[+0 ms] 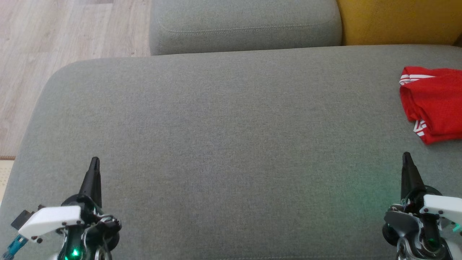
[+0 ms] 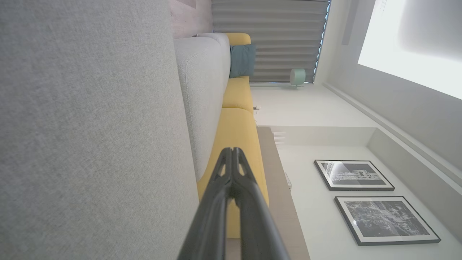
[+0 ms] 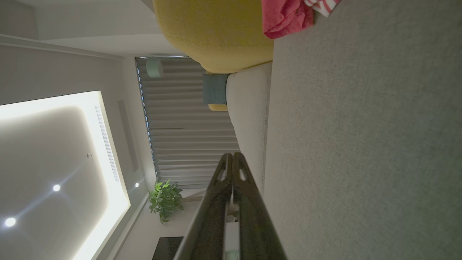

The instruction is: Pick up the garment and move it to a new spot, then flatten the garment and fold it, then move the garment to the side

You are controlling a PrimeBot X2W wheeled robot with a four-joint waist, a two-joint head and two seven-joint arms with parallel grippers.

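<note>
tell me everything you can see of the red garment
The red garment is made of soft-looking fabric with white stripes along two hems. It lies folded into a compact bundle with creases, not spread flat, at the right end of the grey seat cushion. The head view's right edge cuts part of it off. Only the cushion touches it.

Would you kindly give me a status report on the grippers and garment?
Left gripper shut, empty. Right gripper shut, empty. Red garment folded on grey seat, ahead of right gripper, apart from it. Nothing between them.
</note>
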